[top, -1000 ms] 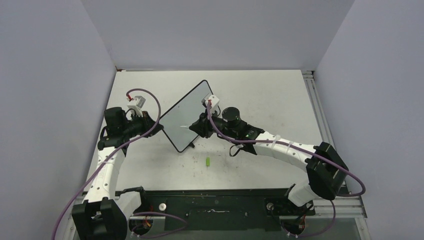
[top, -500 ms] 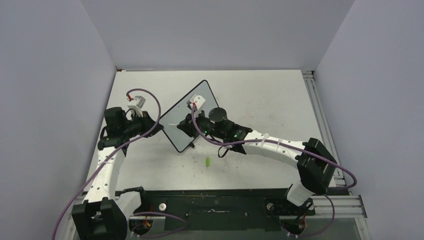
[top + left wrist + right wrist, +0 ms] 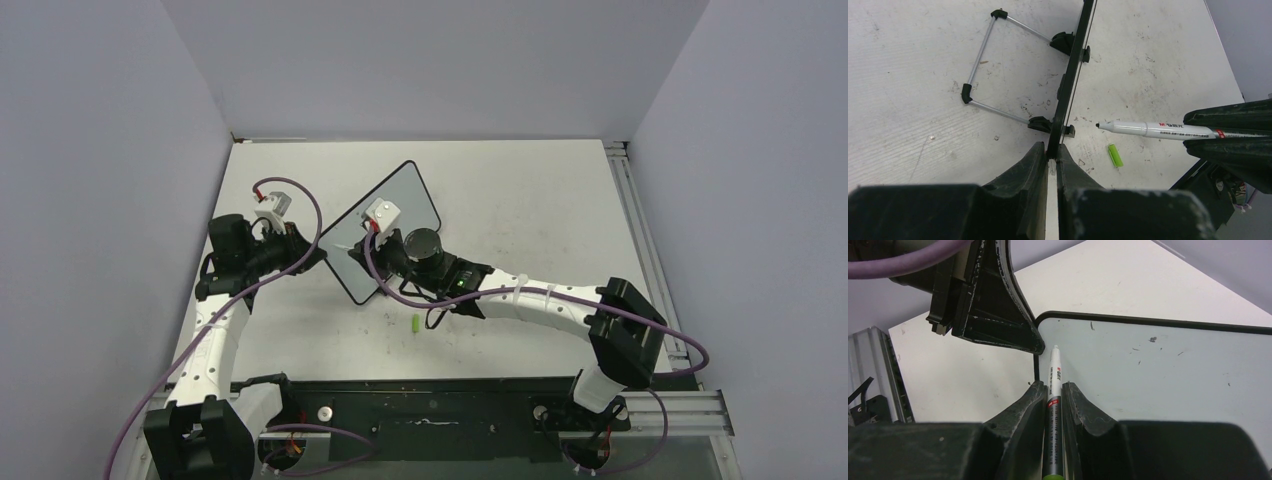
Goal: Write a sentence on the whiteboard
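My left gripper (image 3: 1052, 155) pinches one edge of the whiteboard (image 3: 410, 190), bracing it upright; it looks light, stiff and tippy on its wire stand (image 3: 979, 65). My right gripper (image 3: 1054, 390) clamps the slim marker (image 3: 1054, 365) by its barrel, tip just beside the whiteboard's blank face

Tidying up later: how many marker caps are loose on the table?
1: the green cap lies on the table just in front of the whiteboard; others may be hidden.
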Controlling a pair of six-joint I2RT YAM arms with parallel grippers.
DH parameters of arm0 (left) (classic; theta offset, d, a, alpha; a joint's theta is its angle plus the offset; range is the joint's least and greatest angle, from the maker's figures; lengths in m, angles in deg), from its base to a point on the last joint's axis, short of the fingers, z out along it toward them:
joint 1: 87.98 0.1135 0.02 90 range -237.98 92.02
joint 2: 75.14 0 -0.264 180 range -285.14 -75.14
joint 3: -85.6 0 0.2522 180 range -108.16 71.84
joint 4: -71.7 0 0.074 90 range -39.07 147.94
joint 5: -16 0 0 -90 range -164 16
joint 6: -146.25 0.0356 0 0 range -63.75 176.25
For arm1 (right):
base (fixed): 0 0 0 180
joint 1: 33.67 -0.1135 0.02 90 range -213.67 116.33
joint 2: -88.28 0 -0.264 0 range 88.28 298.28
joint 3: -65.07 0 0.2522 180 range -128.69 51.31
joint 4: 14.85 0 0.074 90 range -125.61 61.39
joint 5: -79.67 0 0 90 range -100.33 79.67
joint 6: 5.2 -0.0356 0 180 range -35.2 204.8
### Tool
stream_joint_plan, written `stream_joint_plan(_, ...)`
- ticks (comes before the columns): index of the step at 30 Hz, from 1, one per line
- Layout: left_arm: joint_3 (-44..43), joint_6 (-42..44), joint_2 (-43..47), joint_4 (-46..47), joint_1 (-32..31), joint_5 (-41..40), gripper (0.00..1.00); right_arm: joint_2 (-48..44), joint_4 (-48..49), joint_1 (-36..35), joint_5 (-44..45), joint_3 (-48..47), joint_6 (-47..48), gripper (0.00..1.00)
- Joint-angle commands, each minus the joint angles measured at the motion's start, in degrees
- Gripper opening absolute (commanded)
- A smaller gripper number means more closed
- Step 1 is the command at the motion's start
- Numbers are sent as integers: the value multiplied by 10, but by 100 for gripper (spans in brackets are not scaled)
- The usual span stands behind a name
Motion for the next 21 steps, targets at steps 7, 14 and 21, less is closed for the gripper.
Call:
stream_joint_plan(7,-27,-2,10,16,2,3,0,22,43,-9,26,-38,25,5)
stream_joint_plan(14,-27,-2,10,16,2,3,0,34,51,-13,34,-42,30,5)
stream_joint_plan(21,-27,-2,11,16,3,3,0,37,61,-18,55,-38,37,5)
